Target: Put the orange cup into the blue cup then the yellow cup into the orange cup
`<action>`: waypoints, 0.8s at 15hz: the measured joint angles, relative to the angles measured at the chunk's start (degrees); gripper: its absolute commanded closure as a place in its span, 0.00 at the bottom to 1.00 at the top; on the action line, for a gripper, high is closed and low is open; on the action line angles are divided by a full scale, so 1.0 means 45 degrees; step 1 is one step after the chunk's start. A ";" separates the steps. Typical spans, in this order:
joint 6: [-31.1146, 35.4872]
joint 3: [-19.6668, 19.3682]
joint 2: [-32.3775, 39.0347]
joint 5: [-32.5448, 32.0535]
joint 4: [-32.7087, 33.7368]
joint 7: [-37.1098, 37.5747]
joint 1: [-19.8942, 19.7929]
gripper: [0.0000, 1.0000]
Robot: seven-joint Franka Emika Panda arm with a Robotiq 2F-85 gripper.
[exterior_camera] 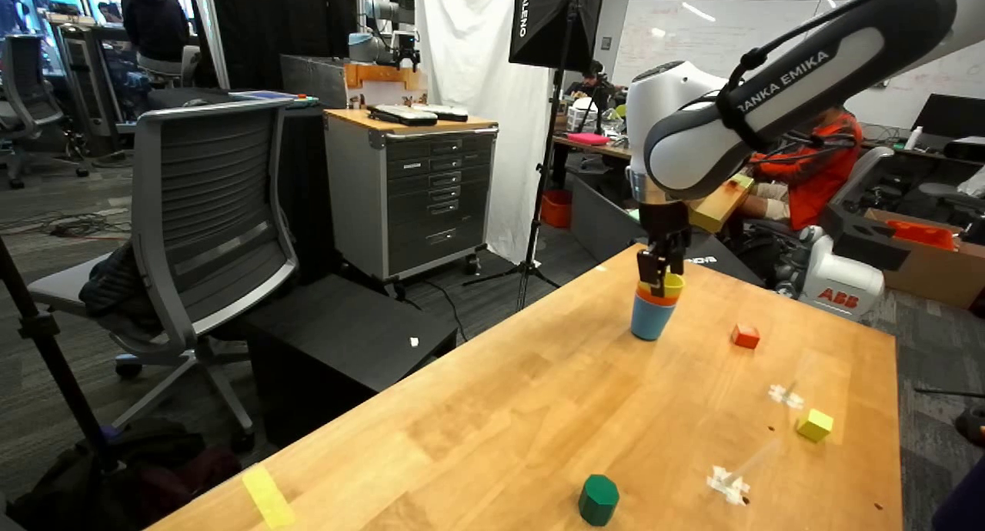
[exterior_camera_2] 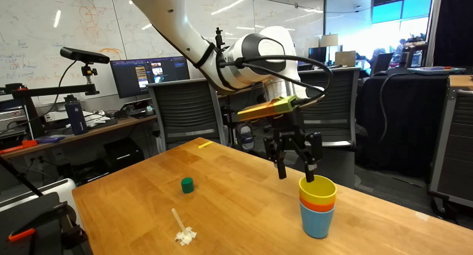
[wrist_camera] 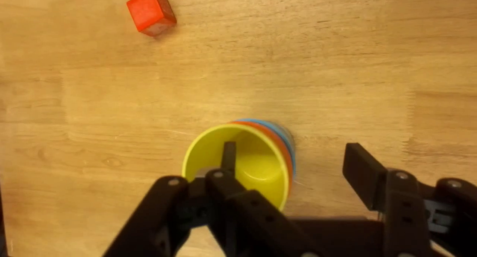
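The black two-fingered gripper stands spread, holding nothing, near the rim of the round yellow plastic cup, nested in the orange-red plastic cup, itself in the tapered blue plastic cup upright on the wooden worktop. One fingertip overlaps the mouth, perhaps inside; shifting sideways before rising could snag it and topple the stack. Above, the white jointed arm arches over, wrist pointing down.

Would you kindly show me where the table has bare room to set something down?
The broadest bare patch of table lies between the green block, yellow tape and blue cup; a smaller one separates that cup from the red block. It is crowded at the yellow cup, where the open tool hangs; white tape sits by the yellow block.
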 measured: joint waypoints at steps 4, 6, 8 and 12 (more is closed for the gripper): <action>-0.0334 0.0137 -0.0525 0.0149 -0.0018 -0.0102 0.0153 0.00; -0.0713 0.0238 -0.1029 0.0152 -0.0089 -0.0192 0.0282 0.00; -0.1090 0.0335 -0.1631 0.0152 -0.0253 -0.0290 0.0448 0.00; -0.1757 0.0708 -0.2847 0.0152 -0.0768 -0.0735 0.0751 0.00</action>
